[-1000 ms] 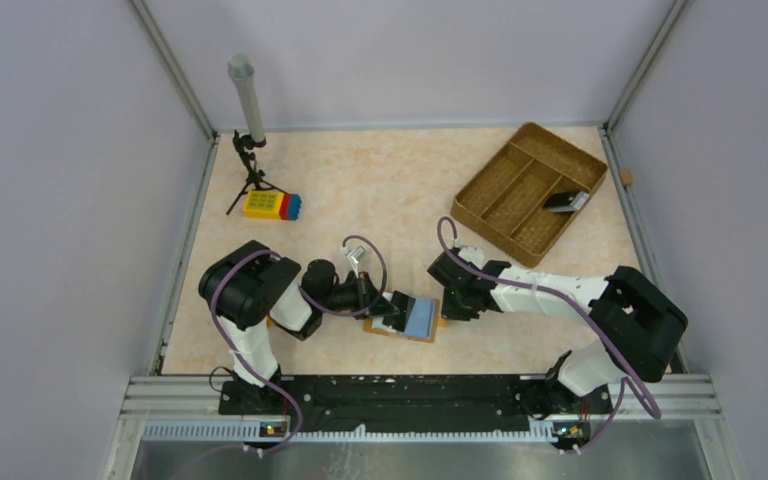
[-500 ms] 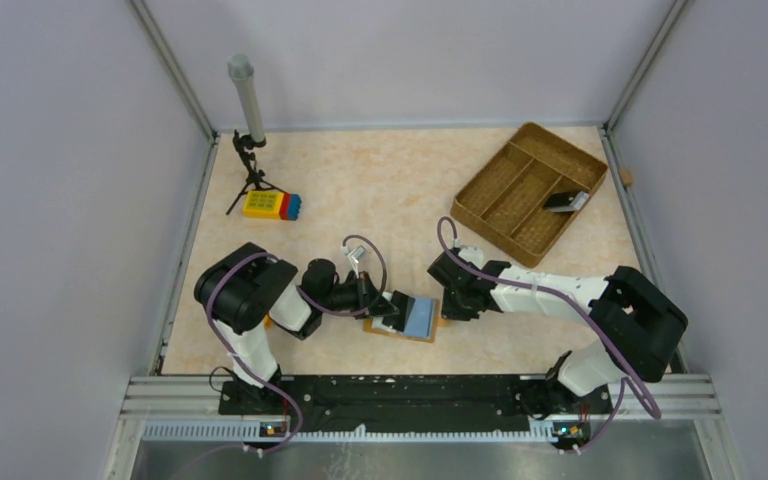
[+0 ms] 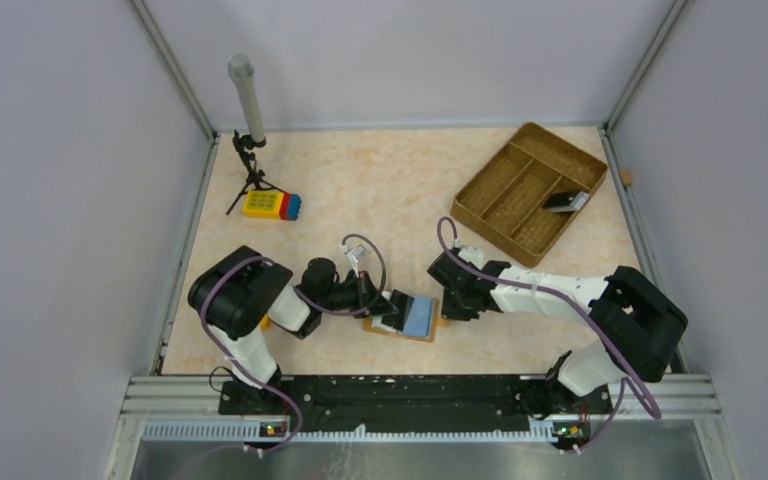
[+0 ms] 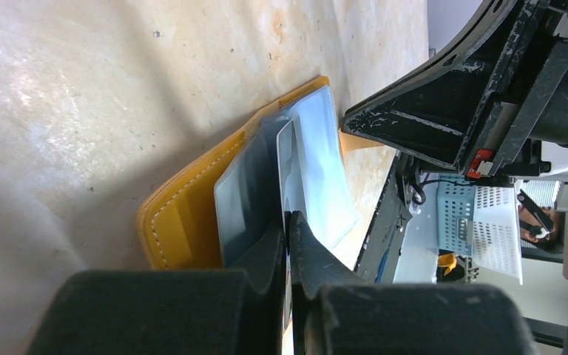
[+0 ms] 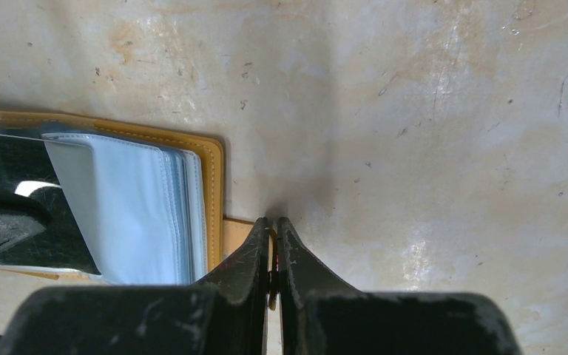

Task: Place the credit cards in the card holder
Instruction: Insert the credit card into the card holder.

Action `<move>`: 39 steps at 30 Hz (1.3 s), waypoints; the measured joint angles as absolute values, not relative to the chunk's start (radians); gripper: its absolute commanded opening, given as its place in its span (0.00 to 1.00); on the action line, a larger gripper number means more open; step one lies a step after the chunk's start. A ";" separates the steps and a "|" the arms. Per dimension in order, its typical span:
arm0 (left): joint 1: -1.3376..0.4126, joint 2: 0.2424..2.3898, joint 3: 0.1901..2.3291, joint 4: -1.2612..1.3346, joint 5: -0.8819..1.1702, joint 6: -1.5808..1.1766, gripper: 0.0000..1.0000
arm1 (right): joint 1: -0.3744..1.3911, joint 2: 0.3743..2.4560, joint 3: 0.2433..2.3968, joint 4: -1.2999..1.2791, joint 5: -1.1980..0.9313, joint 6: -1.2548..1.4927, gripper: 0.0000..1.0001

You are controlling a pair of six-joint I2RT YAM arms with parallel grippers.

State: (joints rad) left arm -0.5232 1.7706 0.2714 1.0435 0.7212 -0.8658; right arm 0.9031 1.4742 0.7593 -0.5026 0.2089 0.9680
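Observation:
The card holder point(image 3: 388, 327) lies open on the table between both arms, with its orange-tan leather and pale blue plastic sleeves point(image 3: 420, 317) showing. My left gripper point(image 3: 396, 309) is shut on a thin black credit card point(image 4: 285, 166), held edge-on among the sleeves point(image 4: 322, 170) over the holder point(image 4: 185, 222). My right gripper point(image 3: 447, 312) is shut on the holder's tan snap tab point(image 5: 238, 235), at the right edge of the holder point(image 5: 212, 174). Another black card point(image 3: 563, 202) lies in the woven tray.
A brown woven compartment tray point(image 3: 520, 175) stands at the back right. A yellow-red-blue toy block point(image 3: 271, 205) and a small tripod with a grey tube point(image 3: 248, 140) stand at the back left. The metal rail runs along the near edge.
The left arm's elbow has shifted slightly to the left. Both grippers and the card holder stay where they were.

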 measured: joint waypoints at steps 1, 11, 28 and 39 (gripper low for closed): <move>-0.523 1.766 0.271 1.039 0.719 -0.863 0.00 | 0.903 1.474 0.759 -0.503 0.209 0.970 0.00; -0.539 1.762 0.273 1.031 0.706 -0.863 0.00 | 0.908 1.474 0.759 -0.503 0.216 0.971 0.00; -0.627 1.752 0.287 1.008 0.589 -0.945 0.19 | 0.921 1.472 0.759 -0.506 0.235 0.972 0.00; -0.664 1.548 0.353 0.639 0.465 -0.859 0.48 | 0.926 1.450 0.739 -0.501 0.242 0.973 0.00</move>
State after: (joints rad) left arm -0.6636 1.5482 0.3527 0.6392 0.4652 -0.8593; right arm 0.9264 1.4502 0.7395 -0.5014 0.2424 0.9733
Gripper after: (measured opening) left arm 0.410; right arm 0.018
